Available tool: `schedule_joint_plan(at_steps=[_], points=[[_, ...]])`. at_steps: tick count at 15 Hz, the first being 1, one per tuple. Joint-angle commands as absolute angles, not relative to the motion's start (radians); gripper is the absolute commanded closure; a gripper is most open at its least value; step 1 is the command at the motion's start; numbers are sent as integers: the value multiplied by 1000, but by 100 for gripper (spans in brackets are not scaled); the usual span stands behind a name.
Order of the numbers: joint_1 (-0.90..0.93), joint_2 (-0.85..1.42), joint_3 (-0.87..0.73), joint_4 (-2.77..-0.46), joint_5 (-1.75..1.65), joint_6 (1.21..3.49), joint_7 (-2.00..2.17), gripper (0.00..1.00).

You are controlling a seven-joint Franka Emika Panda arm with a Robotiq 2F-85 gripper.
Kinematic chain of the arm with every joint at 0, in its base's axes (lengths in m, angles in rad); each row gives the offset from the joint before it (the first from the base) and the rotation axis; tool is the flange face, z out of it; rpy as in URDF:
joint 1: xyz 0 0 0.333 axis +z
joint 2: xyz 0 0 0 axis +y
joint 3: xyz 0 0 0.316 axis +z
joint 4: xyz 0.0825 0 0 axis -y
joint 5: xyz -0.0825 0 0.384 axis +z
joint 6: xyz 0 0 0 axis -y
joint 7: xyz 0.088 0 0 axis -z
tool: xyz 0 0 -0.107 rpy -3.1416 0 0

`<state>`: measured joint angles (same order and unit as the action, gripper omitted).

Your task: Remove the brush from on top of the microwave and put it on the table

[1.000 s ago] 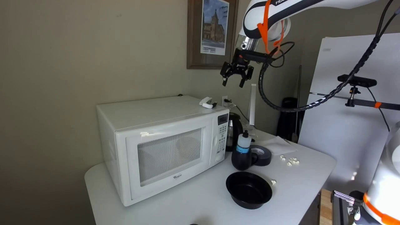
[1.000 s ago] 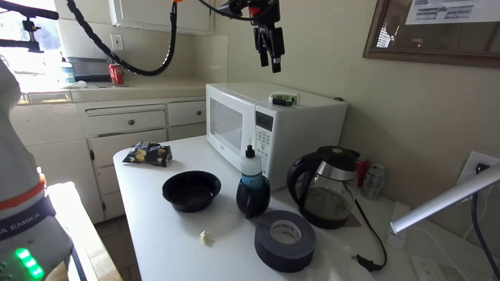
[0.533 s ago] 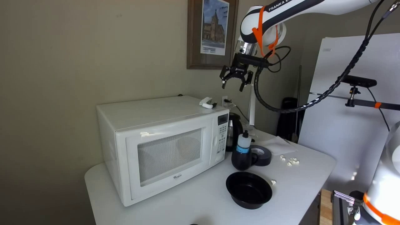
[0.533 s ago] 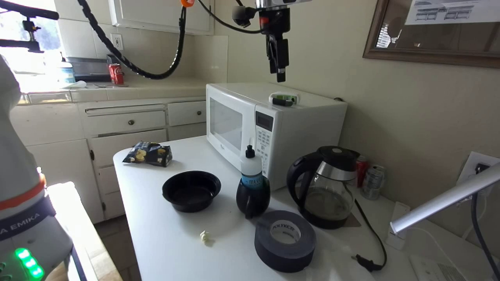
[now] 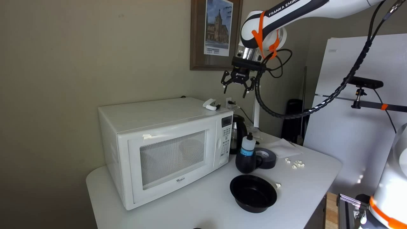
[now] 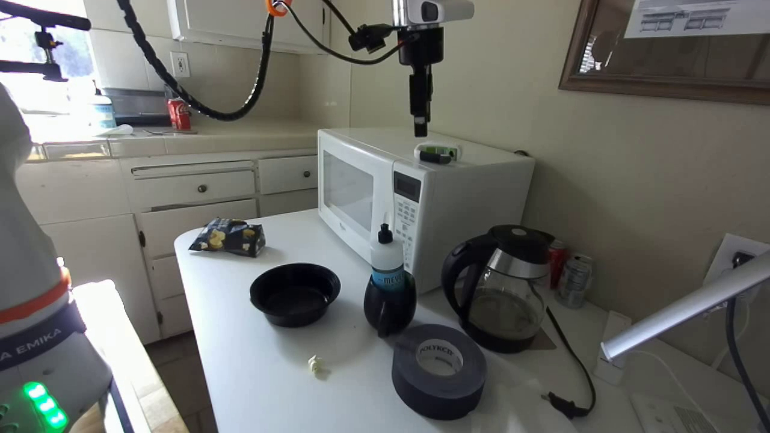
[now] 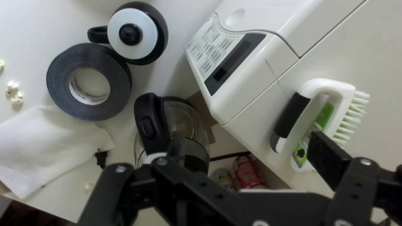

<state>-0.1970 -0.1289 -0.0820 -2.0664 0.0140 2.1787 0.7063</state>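
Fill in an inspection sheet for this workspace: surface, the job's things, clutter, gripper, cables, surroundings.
Surface: white table, with scattered popcorn on it.
Microwave: shut, standing on the table.
Brush: on its side on top of the microwave, near the control panel end; not yet moved to the table.
Clutter: bowl, bottle standing in a mug, tape, kettle, cans, bag, paper.
Gripper: open, above and apart from the brush; nothing seen in its grip.
Cables: arm cable hangs in a loop; a loose plug lies on the table.
Surroundings: picture on the wall, fridge, cabinets.
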Motion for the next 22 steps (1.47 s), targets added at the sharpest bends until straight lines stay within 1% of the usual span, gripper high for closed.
schedule_joint_plan(at_steps=[1, 3, 4, 5, 7, 8, 9, 11, 12, 13, 14, 15, 16, 19, 21, 22], points=[[-175, -40, -85, -2018, 67, 2202, 823, 0], [-166, 6, -89, -1992, 91, 2227, 867, 0], [-162, 29, -91, -1977, 99, 2237, 883, 5], [-158, 51, -94, -1957, 113, 2239, 888, 15], [-152, 97, -99, -1914, 132, 2232, 904, 22], [-150, 116, -102, -1896, 140, 2231, 911, 32], [-148, 133, -104, -1881, 144, 2231, 917, 36], [-144, 162, -108, -1849, 153, 2230, 931, 49], [-142, 172, -110, -1836, 152, 2226, 943, 48], [-139, 182, -112, -1826, 146, 2226, 955, 55], [-135, 188, -116, -1819, 137, 2230, 967, 74], [-133, 194, -119, -1813, 135, 2231, 975, 79], [-131, 198, -122, -1807, 132, 2231, 980, 80], [-127, 200, -132, -1798, 126, 2226, 992, 100], [-127, 183, -135, -1801, 124, 2219, 986, 95], [-126, 167, -135, -1811, 120, 2217, 980, 95]])
